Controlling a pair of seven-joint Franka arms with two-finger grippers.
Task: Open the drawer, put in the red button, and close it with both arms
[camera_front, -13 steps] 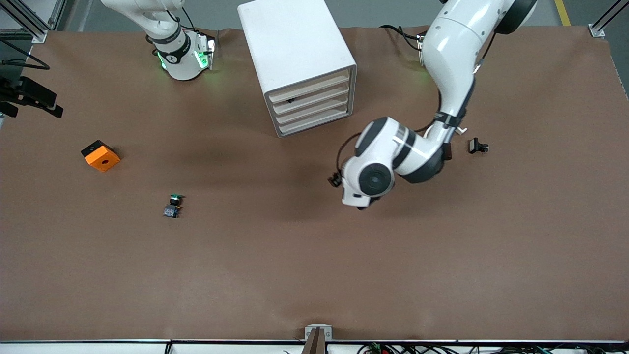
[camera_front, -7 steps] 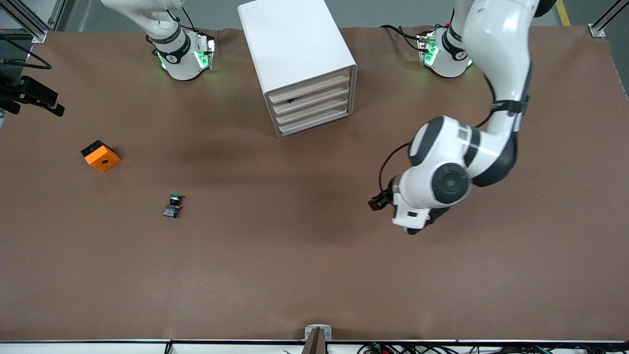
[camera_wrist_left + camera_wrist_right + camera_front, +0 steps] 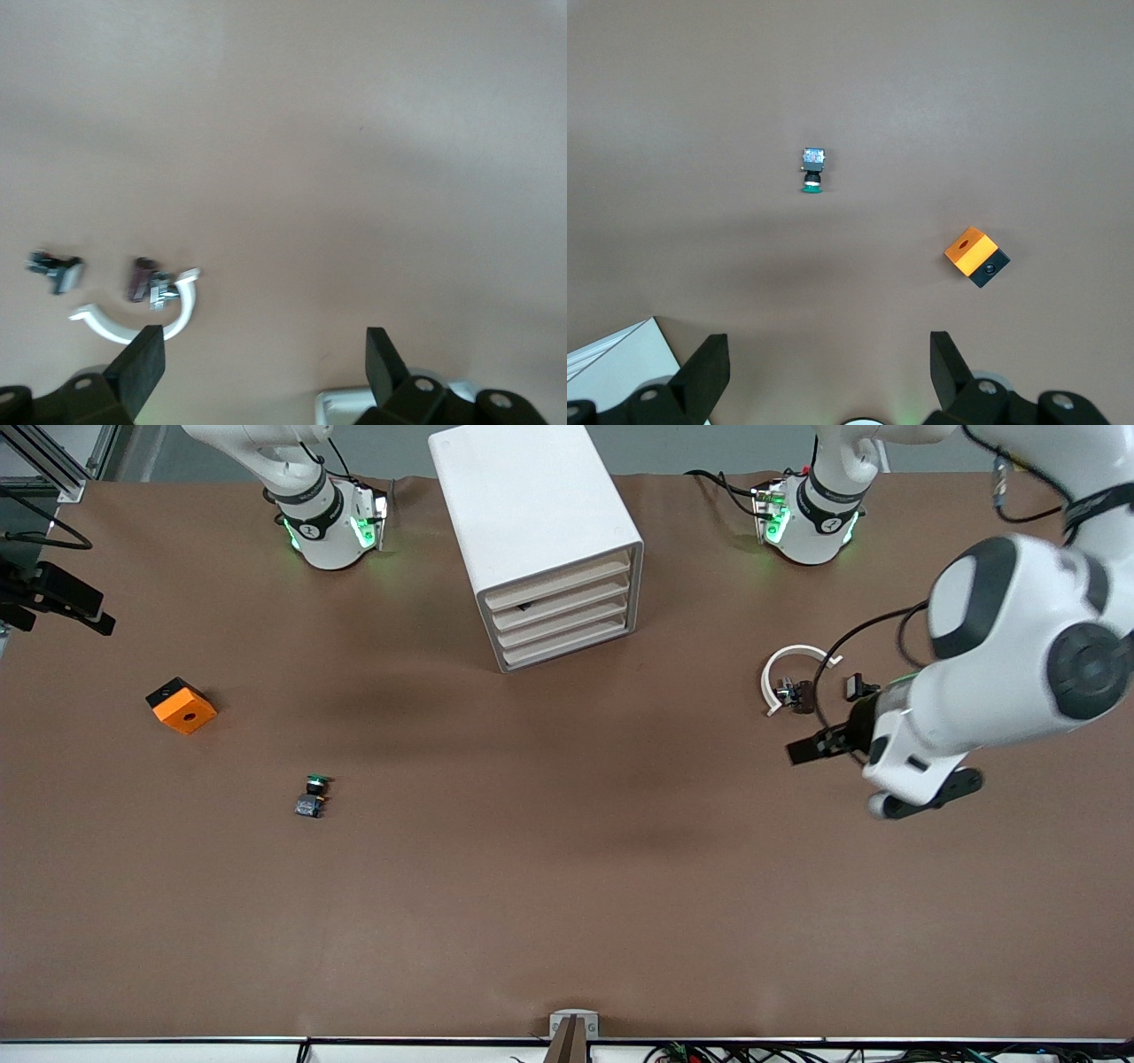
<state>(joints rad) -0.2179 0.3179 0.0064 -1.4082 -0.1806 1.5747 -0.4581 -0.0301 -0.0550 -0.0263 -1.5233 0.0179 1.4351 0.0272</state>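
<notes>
The white cabinet (image 3: 532, 496) stands between the arm bases. Its uppermost drawer (image 3: 560, 579) is pushed in level with the three below. The red button lies inside the white ring. My left gripper (image 3: 928, 793) hangs open and empty over the table at the left arm's end. Its black fingers (image 3: 142, 359) stand wide apart in the left wrist view. My right gripper (image 3: 828, 354) is open and empty, held high near its base and at the left edge of the front view. The cabinet's corner (image 3: 611, 367) shows in the right wrist view.
A green-capped button (image 3: 312, 795) (image 3: 812, 170) and an orange box (image 3: 182, 705) (image 3: 974, 255) lie toward the right arm's end. A white ring (image 3: 767, 677) (image 3: 133, 328) with the red button and a black clip (image 3: 859, 687) lie near the left gripper.
The left arm has swung from in front of the cabinet toward its own end of the table, uncovering the white ring. The drawers and the right arm have not moved.
</notes>
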